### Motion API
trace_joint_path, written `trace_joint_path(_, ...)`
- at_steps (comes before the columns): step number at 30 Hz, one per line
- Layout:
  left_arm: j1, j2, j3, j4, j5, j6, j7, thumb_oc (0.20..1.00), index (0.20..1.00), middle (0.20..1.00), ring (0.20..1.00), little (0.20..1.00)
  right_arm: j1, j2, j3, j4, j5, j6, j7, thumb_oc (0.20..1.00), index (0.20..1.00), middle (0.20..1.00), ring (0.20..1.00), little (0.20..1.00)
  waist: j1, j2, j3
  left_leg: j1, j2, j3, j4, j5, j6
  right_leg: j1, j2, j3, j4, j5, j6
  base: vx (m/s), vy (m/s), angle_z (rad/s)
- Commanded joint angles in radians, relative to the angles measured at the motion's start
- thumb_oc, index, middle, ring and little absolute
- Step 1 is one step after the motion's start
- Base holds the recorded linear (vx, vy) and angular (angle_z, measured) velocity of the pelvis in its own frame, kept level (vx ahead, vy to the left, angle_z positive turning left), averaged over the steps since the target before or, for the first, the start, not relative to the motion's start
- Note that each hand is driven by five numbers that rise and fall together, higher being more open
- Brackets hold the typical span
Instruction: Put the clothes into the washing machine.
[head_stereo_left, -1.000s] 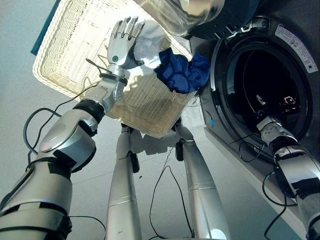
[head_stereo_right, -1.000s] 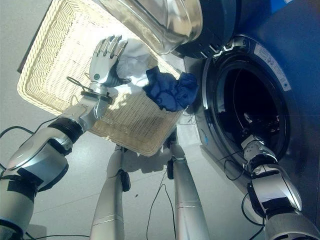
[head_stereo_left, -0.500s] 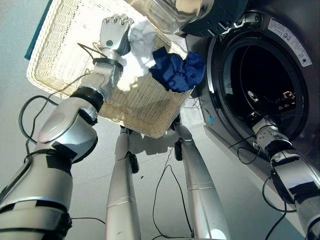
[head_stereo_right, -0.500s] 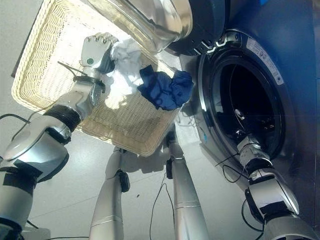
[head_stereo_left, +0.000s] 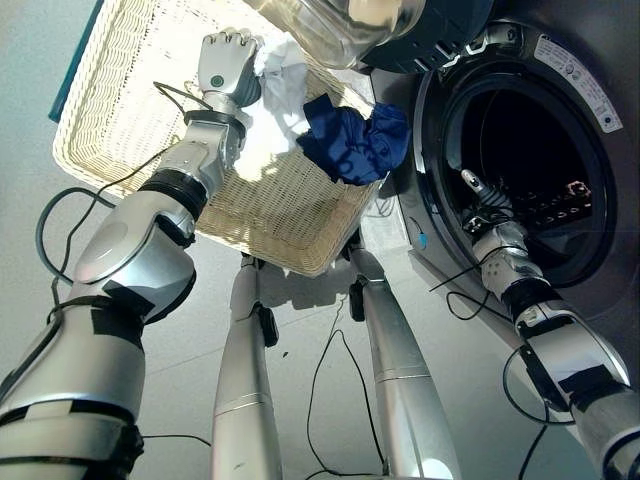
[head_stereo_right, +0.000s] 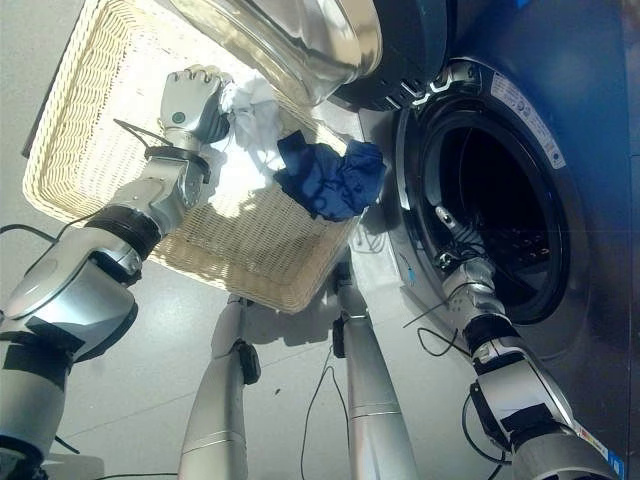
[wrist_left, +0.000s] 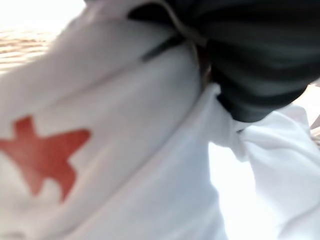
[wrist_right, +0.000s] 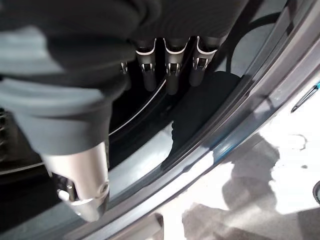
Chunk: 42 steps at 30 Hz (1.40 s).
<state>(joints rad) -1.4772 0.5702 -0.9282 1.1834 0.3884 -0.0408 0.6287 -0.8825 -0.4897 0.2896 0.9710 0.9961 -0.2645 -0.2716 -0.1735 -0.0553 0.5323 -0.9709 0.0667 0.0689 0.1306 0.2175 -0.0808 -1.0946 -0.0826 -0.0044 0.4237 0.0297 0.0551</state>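
A pale woven wicker basket (head_stereo_left: 130, 110) stands on a light grey floor (head_stereo_left: 300, 330) beside a dark front-loading washing machine (head_stereo_left: 560, 110) with its round door open. The left hand (head_stereo_left: 226, 66) is curled round a crumpled white garment with a red mark (wrist_left: 100, 150) at the basket's far edge; a crumpled dark blue garment (head_stereo_left: 352, 142) lies against the basket's edge nearest the machine. The right hand (head_stereo_left: 478, 196) sits at the drum's rim, fingers relaxed, holding nothing.

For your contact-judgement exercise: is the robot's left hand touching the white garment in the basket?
Touching. In the left eye view the left hand has its fingers curled into the white garment; its wrist view shows white cloth against the hand.
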Motion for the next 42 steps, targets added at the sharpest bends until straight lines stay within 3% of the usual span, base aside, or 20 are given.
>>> trace_joint_path(1,0.122,-0.038,0.053,0.099,-0.09,-0.014,-0.086,0.2,0.2,0.2,0.2,0.2,0.03,-0.003,0.022,-0.036,-0.021,-0.057,-0.02,1.0,1.0,1.0,1.0,1.0,-0.009,-0.014,-0.012,-0.008,-0.019,0.025,0.119,-0.117,-0.055,0.054,0.04,-0.027,-0.221,0.181,0.094,0.0,0.0,0.0)
trace_joint_path(5,0.166,-0.023,0.161,0.035,-0.323,-0.148,-0.046,0.2,0.2,0.2,0.2,0.2,0.059,0.007,0.032,-0.139,0.001,-0.103,0.014,1.0,1.0,1.0,1.0,1.0,-0.002,-0.013,-0.012,-0.007,-0.019,0.022,0.106,-0.11,-0.054,0.056,0.041,-0.027,-0.223,0.178,0.092,0.0,0.0,0.0)
trace_joint_path(6,0.166,-0.023,0.161,0.035,-0.323,-0.148,-0.046,0.2,0.2,0.2,0.2,0.2,0.059,0.007,0.032,-0.139,0.001,-0.103,0.014,1.0,1.0,1.0,1.0,1.0,-0.002,-0.013,-0.012,-0.007,-0.019,0.022,0.106,-0.11,-0.054,0.056,0.041,-0.027,-0.223,0.178,0.092,0.0,0.0,0.0)
trace_joint_path(8,0.203,-0.017,0.272,-0.042,-0.448,-0.259,-0.049,0.2,0.2,0.2,0.2,0.2,0.099,0.028,0.028,-0.235,-0.02,-0.139,-0.004,1.0,1.0,1.0,1.0,1.0,0.002,-0.013,-0.012,-0.004,-0.02,0.018,0.101,-0.111,-0.055,0.06,0.042,-0.026,-0.223,0.171,0.091,0.0,0.0,0.0)
trace_joint_path(9,0.204,-0.017,0.272,-0.043,-0.448,-0.259,-0.049,0.2,0.2,0.2,0.2,0.2,0.1,0.028,0.029,-0.237,-0.021,-0.139,-0.005,1.0,1.0,1.0,1.0,1.0,0.001,-0.012,-0.012,-0.003,-0.02,0.018,0.101,-0.111,-0.055,0.061,0.042,-0.027,-0.223,0.171,0.091,0.0,0.0,0.0)
trace_joint_path(10,0.257,-0.019,0.346,-0.134,-0.527,-0.34,-0.054,0.2,0.2,0.2,0.2,0.2,0.143,0.046,0.021,-0.329,-0.066,-0.151,-0.066,1.0,1.0,1.0,1.0,1.0,0.006,-0.009,-0.012,-0.002,-0.024,0.012,0.099,-0.113,-0.055,0.064,0.043,-0.025,-0.222,0.166,0.09,0.0,0.0,0.0)
trace_joint_path(13,0.353,-0.037,0.436,-0.268,-0.615,-0.462,-0.087,0.2,0.2,0.2,0.2,0.2,0.203,0.055,-0.02,-0.428,-0.129,-0.168,-0.153,1.0,1.0,1.0,1.0,1.0,0.016,-0.003,-0.012,0.003,-0.03,0.006,0.093,-0.114,-0.051,0.069,0.044,-0.027,-0.22,0.163,0.089,0.0,-0.011,0.0)
trace_joint_path(16,0.417,-0.063,0.482,-0.366,-0.647,-0.53,-0.11,0.2,0.2,0.2,0.2,0.2,0.235,0.068,-0.058,-0.496,-0.196,-0.18,-0.231,1.0,1.0,1.0,1.0,1.0,0.022,0.003,-0.012,0.003,-0.035,0.001,0.09,-0.117,-0.047,0.07,0.045,-0.028,-0.221,0.161,0.088,-0.01,-0.009,0.01)
trace_joint_path(17,0.481,-0.091,0.523,-0.465,-0.685,-0.607,-0.149,0.2,0.2,0.2,0.2,0.2,0.265,0.082,-0.098,-0.567,-0.269,-0.189,-0.305,1.0,1.0,1.0,1.0,1.0,0.03,0.01,-0.012,0.001,-0.039,-0.001,0.088,-0.12,-0.042,0.069,0.044,-0.03,-0.218,0.159,0.087,-0.02,-0.024,0.04)
trace_joint_path(22,0.581,-0.166,0.591,-0.635,-0.718,-0.724,-0.271,0.2,0.2,0.2,0.2,0.2,0.312,0.114,-0.156,-0.706,-0.442,-0.183,-0.432,1.0,1.0,1.0,1.0,1.0,0.039,0.025,-0.012,0.007,-0.046,-0.005,0.084,-0.125,-0.032,0.073,0.046,-0.026,-0.212,0.153,0.086,-0.01,-0.003,0.02)
trace_joint_path(28,0.625,-0.205,0.624,-0.805,-0.809,-0.745,-0.447,0.2,0.2,0.2,0.2,0.2,0.319,0.124,-0.201,-0.784,-0.534,-0.168,-0.525,1.0,1.0,1.0,1.0,1.0,0.049,0.035,-0.012,0.012,-0.053,-0.008,0.086,-0.125,-0.025,0.079,0.042,-0.029,-0.209,0.153,0.086,-0.01,-0.006,0.06)
trace_joint_path(29,0.642,-0.219,0.636,-0.864,-0.84,-0.743,-0.516,0.2,0.2,0.2,0.2,0.2,0.327,0.126,-0.218,-0.805,-0.55,-0.169,-0.539,1.0,1.0,1.0,1.0,1.0,0.052,0.038,-0.012,0.016,-0.055,-0.009,0.084,-0.125,-0.023,0.082,0.04,-0.03,-0.209,0.154,0.087,-0.01,-0.009,0.03)
trace_joint_path(32,0.655,-0.23,0.642,-0.934,-0.86,-0.725,-0.566,0.2,0.2,0.2,0.2,0.2,0.334,0.127,-0.23,-0.835,-0.562,-0.169,-0.557,1.0,1.0,1.0,1.0,1.0,0.053,0.04,-0.012,0.018,-0.057,-0.01,0.085,-0.124,-0.021,0.085,0.038,-0.032,-0.209,0.156,0.087,0.0,0.0,0.0)
trace_joint_path(36,0.688,-0.262,0.658,-1.064,-0.973,-0.713,-0.727,0.2,0.2,0.2,0.2,0.2,0.352,0.143,-0.252,-0.894,-0.589,-0.159,-0.568,1.0,1.0,1.0,1.0,1.0,0.058,0.043,-0.012,0.023,-0.062,-0.01,0.088,-0.12,-0.016,0.091,0.035,-0.034,-0.206,0.159,0.086,0.0,-0.008,0.04)
trace_joint_path(38,0.691,-0.266,0.66,-1.086,-1.001,-0.709,-0.756,0.2,0.2,0.2,0.2,0.2,0.353,0.144,-0.253,-0.902,-0.584,-0.161,-0.564,1.0,1.0,1.0,1.0,1.0,0.059,0.043,-0.012,0.024,-0.063,-0.01,0.087,-0.119,-0.015,0.092,0.035,-0.035,-0.206,0.16,0.085,0.0,-0.006,0.02)
trace_joint_path(42,0.711,-0.285,0.665,-1.171,-1.019,-0.692,-0.829,0.2,0.2,0.2,0.2,0.2,0.368,0.158,-0.247,-0.96,-0.587,-0.2,-0.454,1.0,1.0,1.0,1.0,1.0,0.06,0.044,-0.012,0.022,-0.068,-0.014,0.09,-0.118,-0.011,0.089,0.032,-0.037,-0.203,0.164,0.085,0.0,0.0,0.0)
